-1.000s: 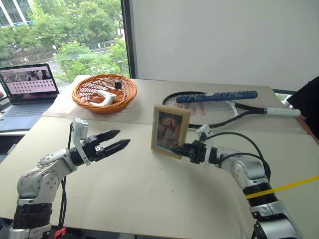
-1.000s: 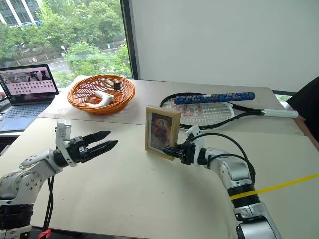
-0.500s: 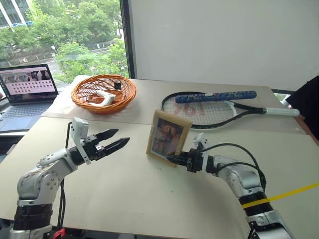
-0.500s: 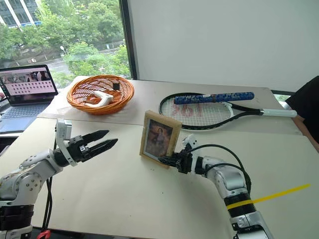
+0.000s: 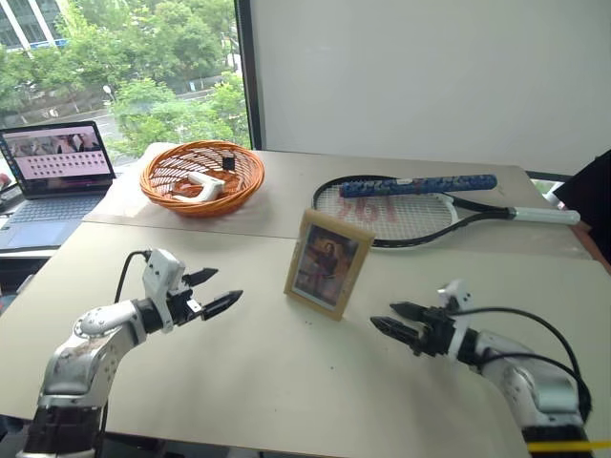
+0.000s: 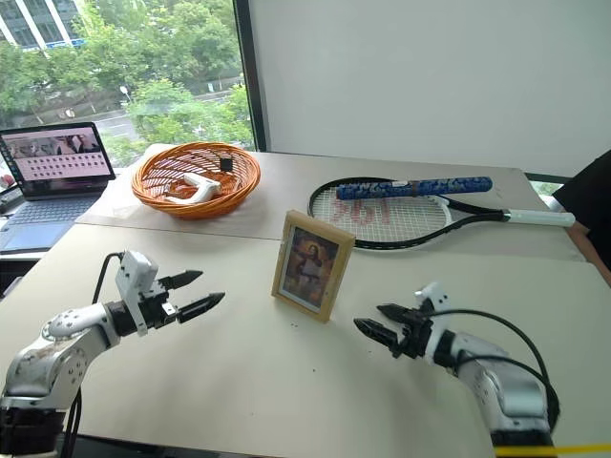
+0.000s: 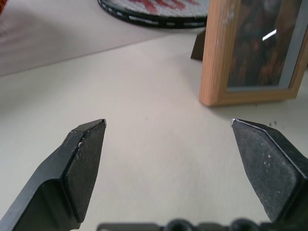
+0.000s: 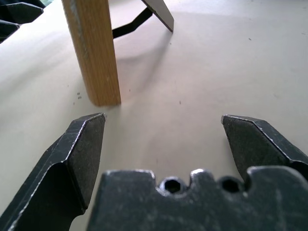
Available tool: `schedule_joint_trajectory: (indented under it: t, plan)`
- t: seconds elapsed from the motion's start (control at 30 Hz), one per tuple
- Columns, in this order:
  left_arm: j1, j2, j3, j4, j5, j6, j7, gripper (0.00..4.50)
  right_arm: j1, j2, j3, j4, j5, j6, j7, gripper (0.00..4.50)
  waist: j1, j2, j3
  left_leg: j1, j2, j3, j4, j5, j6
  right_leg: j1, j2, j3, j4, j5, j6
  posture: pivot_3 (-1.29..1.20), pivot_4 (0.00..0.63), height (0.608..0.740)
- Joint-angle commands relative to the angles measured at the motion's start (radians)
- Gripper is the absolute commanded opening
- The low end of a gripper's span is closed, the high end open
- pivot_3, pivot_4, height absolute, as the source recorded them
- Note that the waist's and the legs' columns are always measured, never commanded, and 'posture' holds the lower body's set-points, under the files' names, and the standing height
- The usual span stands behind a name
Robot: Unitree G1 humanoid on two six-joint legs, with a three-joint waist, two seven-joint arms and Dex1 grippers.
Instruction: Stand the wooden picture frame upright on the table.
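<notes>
The wooden picture frame (image 5: pixel 327 263) stands upright on the beige table (image 5: pixel 267 372), leaning back on its prop flap (image 8: pixel 159 12), its portrait photo facing me. My right gripper (image 5: pixel 392 319) is open and empty, a short way to the frame's right and apart from it. On the frame's left my left gripper (image 5: pixel 216 291) hovers low over the table, open and empty, pointing toward the frame. The frame's light-wood edge (image 8: pixel 91 53) shows close ahead in the right wrist view, its lower corner (image 7: pixel 216 91) in the left wrist view.
A tennis racket (image 5: pixel 420 205) lies behind the frame. An orange woven basket (image 5: pixel 201 176) holding a white object sits at the back left. An open laptop (image 5: pixel 55 172) stands at the far left. A dark sleeve (image 5: pixel 590 196) shows at the right edge.
My right gripper has let go of the frame, opened and drawn back to the right. The frame now stands alone. My left gripper has sunk closer to the table.
</notes>
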Motion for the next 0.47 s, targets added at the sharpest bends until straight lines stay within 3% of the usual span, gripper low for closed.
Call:
schedule_joint_trajectory:
  t: [0.03,0.17,0.47]
  plan:
    - [-0.011,-0.023,-0.019,-0.031,0.045,-0.054,0.030,4.50,0.030,-0.021,-0.037,-0.202,0.000,-0.053,-0.034,4.48,-0.006,0.000,0.000,0.001,0.001,0.000,0.000,0.000,0.000,0.000,0.001,0.000,0.000,0.000,0.000,0.00,0.150,0.697]
    - [-0.023,-0.059,-0.050,-0.008,0.122,-0.139,0.073,4.50,0.062,-0.055,-0.004,-0.197,-0.165,-0.121,-0.116,4.48,0.003,-0.003,-0.002,0.001,0.000,0.000,0.003,0.001,0.001,0.002,0.000,0.000,-0.001,-0.002,0.007,0.00,0.150,0.697]
    - [-0.070,-0.072,-0.068,0.048,0.160,-0.181,0.059,4.50,0.042,-0.041,-0.020,-0.147,-0.151,-0.093,-0.176,4.48,0.006,-0.003,-0.002,0.001,0.000,0.000,0.001,0.001,0.001,0.001,0.000,0.000,-0.001,0.001,0.001,0.00,0.150,0.697]
